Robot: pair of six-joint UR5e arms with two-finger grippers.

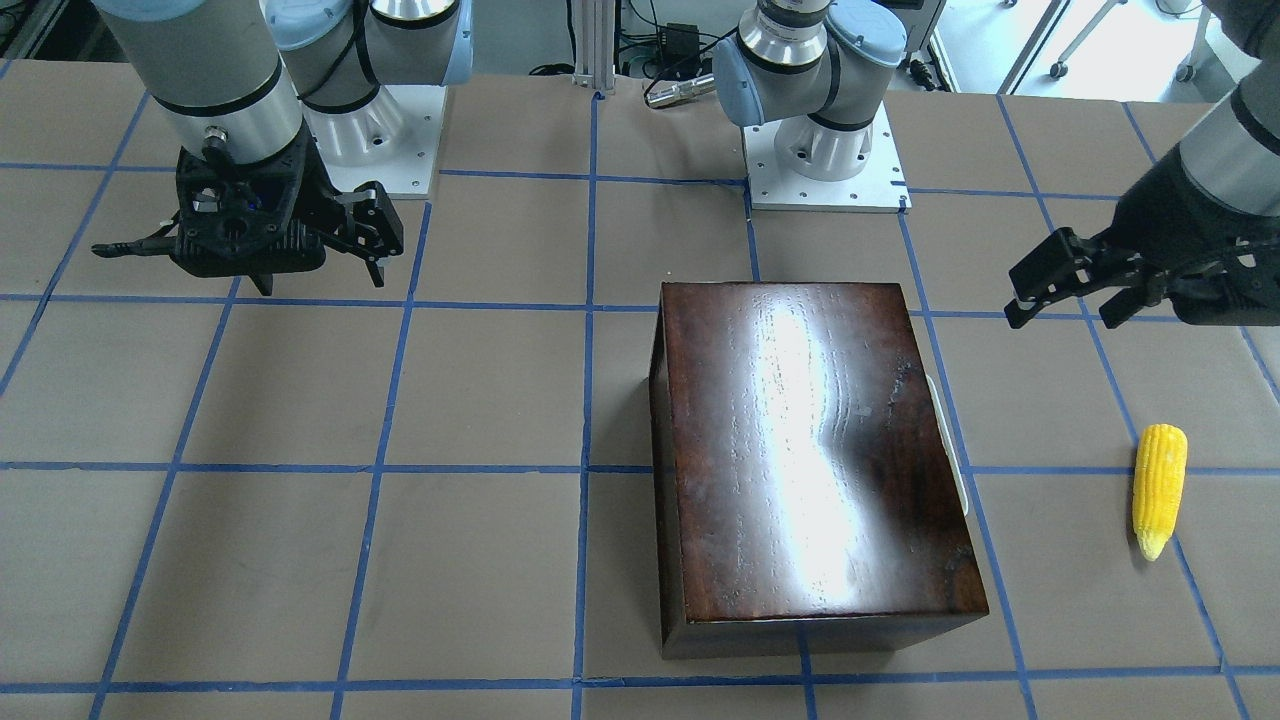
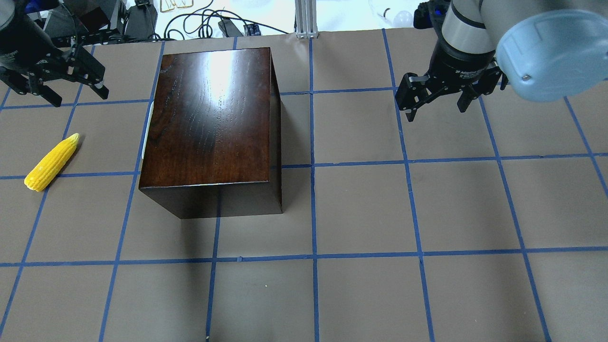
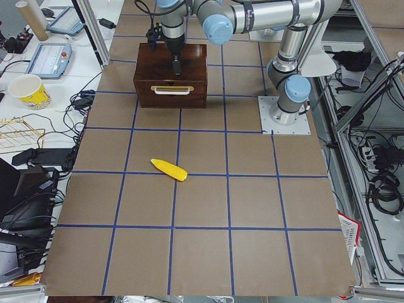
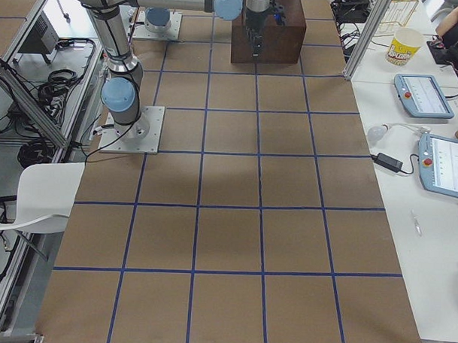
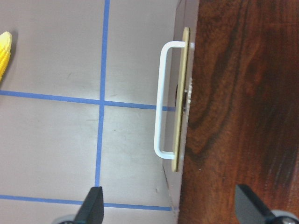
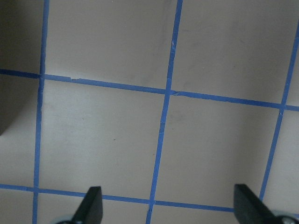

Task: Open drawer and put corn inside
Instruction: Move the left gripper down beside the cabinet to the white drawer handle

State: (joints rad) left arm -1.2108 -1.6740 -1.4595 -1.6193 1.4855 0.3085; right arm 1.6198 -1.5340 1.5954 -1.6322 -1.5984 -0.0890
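The glossy dark-brown wooden box (image 2: pixel 213 118) stands on the table. Its drawer is shut, and the white curved handle (image 5: pixel 161 100) faces the robot's left; the handle also shows in the exterior left view (image 3: pixel 172 90). The yellow corn (image 2: pixel 51 162) lies on the table left of the box, apart from it, and also shows in the front-facing view (image 1: pixel 1160 503). My left gripper (image 2: pixel 78 95) is open and empty, and hovers nearer me than the corn, out from the handle side. In its wrist view the left gripper (image 5: pixel 170 207) looks down at the handle. My right gripper (image 2: pixel 437 111) is open and empty, well right of the box.
The brown table is marked with a blue tape grid (image 2: pixel 313 164). The two arm bases (image 1: pixel 825 150) stand at the robot's edge of the table. Cables and an aluminium post (image 2: pixel 306 19) lie beyond the far edge. The right wrist view shows only bare table (image 6: pixel 163 130).
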